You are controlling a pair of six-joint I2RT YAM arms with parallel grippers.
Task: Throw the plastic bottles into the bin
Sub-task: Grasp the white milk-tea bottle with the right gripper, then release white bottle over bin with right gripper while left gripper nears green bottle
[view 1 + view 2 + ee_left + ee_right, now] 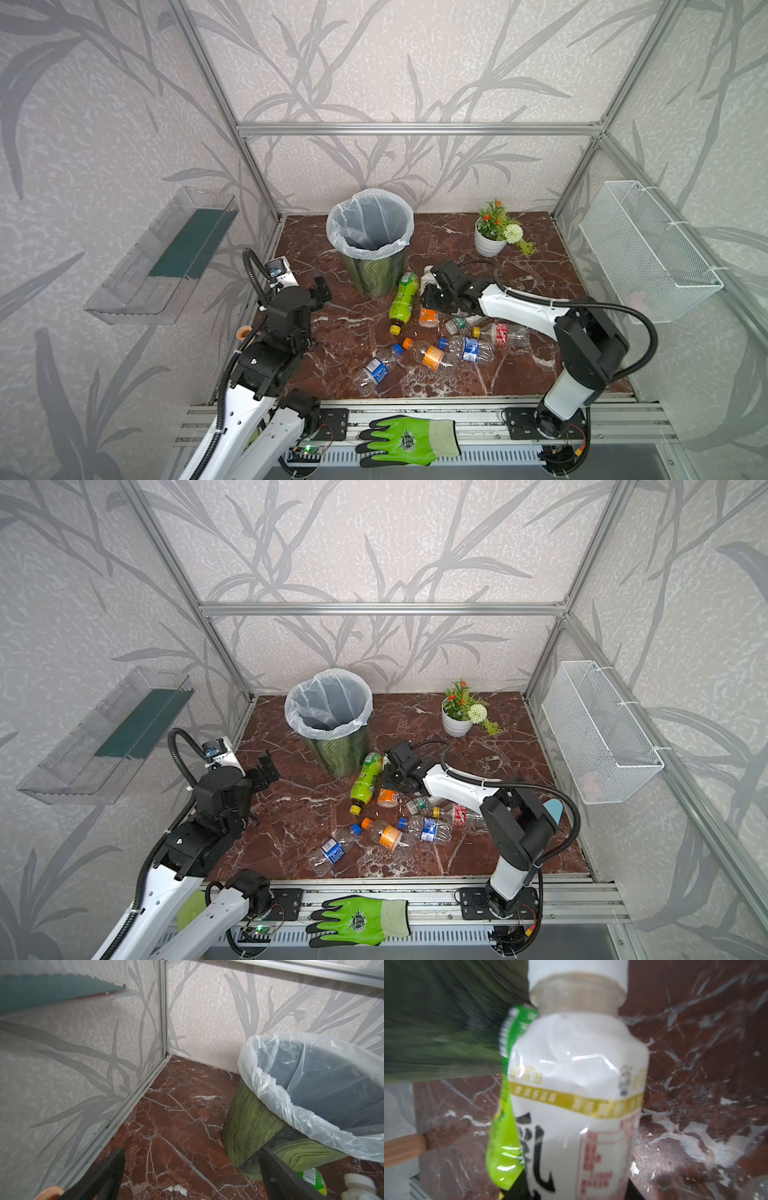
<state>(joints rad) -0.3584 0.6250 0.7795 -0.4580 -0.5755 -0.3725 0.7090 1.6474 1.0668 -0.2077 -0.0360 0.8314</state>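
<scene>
1. The right gripper (432,297) reaches to the middle of the red-brown marble bench (332,332). It is pinched on the squat white-and-orange plastic bottle (577,1095). Its fingers are hidden behind the bottle, which seems to be lying on its side.
2. That bottle is just beside the round dark green wavy-patterned bin (374,276) with a translucent white liner, which stands near the back edge.
3. The lime-green plastic bottle (402,297) lies touching the white one's side, between it and the bin. Its yellow cap points toward the front edge.
4. Nearer the front edge lie four clear plastic bottles: one blue-labelled bottle (376,370), an orange-labelled bottle (432,356), a second blue-labelled bottle (470,349) and a red-labelled bottle (501,333). A green-capped bottle (456,325) lies partly under the right arm.
5. The left gripper (321,289) is spread wide and holds nothing. It hovers near the left edge, beside the bin.
6. A white ribbed flower pot (490,243) stands toward the back right corner. A white wire mesh basket (648,257) hangs on the right wall, and a green work glove (411,440) lies on the front rail.
</scene>
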